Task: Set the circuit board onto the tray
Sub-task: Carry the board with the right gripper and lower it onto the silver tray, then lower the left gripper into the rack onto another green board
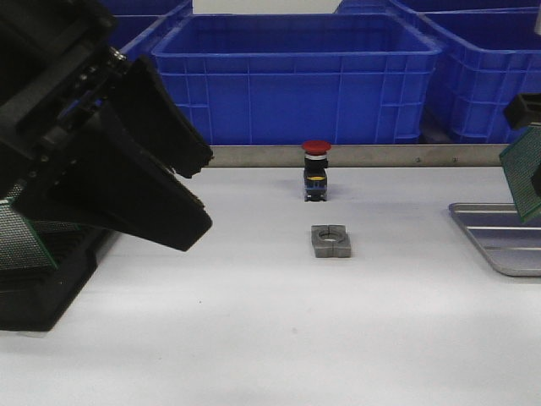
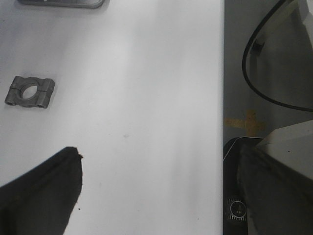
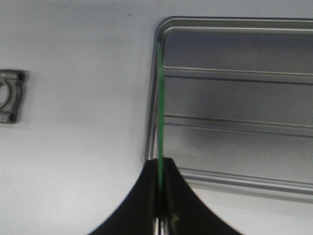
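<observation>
My right gripper point(image 3: 160, 169) is shut on a green circuit board point(image 3: 160, 98), seen edge-on and held upright. The board hangs over the near left rim of the silver-grey ribbed tray point(image 3: 234, 103). In the front view the board point(image 1: 524, 173) is at the far right edge, held above the tray point(image 1: 499, 241); the gripper itself is mostly cut off there. My left gripper point(image 1: 205, 190) is open and empty, raised over the table's left side. In the left wrist view its dark fingers point(image 2: 44, 196) stand wide apart over bare table.
A black slotted rack point(image 1: 42, 292) with more green boards point(image 1: 21, 241) stands at the front left. A grey clamp block point(image 1: 330, 240) and a red-capped push button point(image 1: 315, 169) stand mid-table. Big blue crates point(image 1: 296, 76) line the back. The table edge point(image 2: 223, 122) shows in the left wrist view.
</observation>
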`<state>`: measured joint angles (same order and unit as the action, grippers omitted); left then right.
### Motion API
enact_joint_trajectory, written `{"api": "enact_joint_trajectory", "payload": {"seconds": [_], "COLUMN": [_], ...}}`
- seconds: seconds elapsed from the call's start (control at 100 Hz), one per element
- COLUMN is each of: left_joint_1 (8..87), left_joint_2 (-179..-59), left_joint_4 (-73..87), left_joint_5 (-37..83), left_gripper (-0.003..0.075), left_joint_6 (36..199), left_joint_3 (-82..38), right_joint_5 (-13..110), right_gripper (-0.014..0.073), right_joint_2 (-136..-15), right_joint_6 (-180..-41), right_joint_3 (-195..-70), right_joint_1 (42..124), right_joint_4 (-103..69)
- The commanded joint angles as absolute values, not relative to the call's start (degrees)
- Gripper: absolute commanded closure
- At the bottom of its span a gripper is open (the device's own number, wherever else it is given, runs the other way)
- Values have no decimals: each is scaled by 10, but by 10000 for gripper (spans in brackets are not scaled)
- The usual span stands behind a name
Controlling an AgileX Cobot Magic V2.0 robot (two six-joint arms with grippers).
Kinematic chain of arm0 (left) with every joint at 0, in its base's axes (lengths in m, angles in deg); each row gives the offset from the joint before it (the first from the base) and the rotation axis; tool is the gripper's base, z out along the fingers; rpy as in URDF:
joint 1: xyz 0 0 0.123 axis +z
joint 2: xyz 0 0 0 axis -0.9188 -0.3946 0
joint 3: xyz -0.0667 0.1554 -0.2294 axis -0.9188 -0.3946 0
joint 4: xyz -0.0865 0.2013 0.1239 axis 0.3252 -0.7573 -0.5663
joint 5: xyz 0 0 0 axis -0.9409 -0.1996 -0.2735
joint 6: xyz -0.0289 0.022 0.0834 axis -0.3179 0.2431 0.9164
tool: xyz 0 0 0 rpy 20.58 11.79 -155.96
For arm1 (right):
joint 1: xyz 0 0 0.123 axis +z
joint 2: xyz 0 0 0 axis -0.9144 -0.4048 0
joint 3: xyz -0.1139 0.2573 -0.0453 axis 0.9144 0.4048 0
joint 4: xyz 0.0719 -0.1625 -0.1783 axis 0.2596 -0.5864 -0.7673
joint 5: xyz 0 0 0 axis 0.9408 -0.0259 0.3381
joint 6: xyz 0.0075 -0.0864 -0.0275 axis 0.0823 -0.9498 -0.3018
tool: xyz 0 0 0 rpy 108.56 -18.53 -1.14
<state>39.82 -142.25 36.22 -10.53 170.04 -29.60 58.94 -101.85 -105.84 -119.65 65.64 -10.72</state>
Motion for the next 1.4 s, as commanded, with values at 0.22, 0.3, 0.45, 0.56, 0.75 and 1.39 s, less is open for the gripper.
{"api": "enact_joint_trajectory", "payload": {"seconds": [0.22,0.3,0.45,0.56,0.75,1.39], "left_joint_1": [392,392,392,392,392,403], "left_joint_2": [-1408,-1408,-1408,-1408,-1408,-1398], "left_joint_4": [399,406,412,412,413,387], "left_joint_5": [-111,-111,-111,-111,-111,-66], "left_gripper": [113,113,113,113,113,115], "left_joint_6": [1694,1694,1694,1694,1694,1629], "left_joint_3": [-279,-279,-279,-279,-279,-276], "right_joint_5": [613,636,657,656,652,628], "right_gripper": [663,663,663,621,183,58], "right_joint_2": [-1123,-1151,-1180,-1182,-1180,-1054], "right_joint_6": [-1060,-1060,-1060,-1060,-1060,-1057], "right_joint_3": [-1309,-1331,-1353,-1354,-1354,-1343], "right_joint_1": [652,652,652,652,651,622], "right_joint_4": [-102,-102,-102,-102,-102,-105]}}
